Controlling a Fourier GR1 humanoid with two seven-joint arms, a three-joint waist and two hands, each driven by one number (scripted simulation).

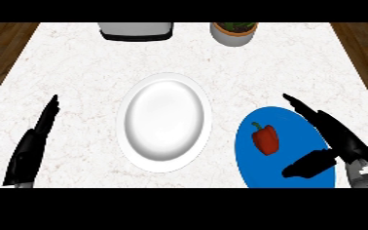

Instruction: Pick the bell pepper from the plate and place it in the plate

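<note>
Head view: I judge the task not yet begun. The small red bell pepper (265, 138) lies on the round blue plate (253, 168), left of that plate's centre, untouched. The round white plate (165, 119), left of the blue plate, holds nothing I can see. My right hand (343, 148) sits over the blue plate's right rim, fingers straight and thumb spread, holding nothing. My left hand (32, 143) rests far left of the white plate, fingers straight. Grasp, lift and transfer remain.
</note>
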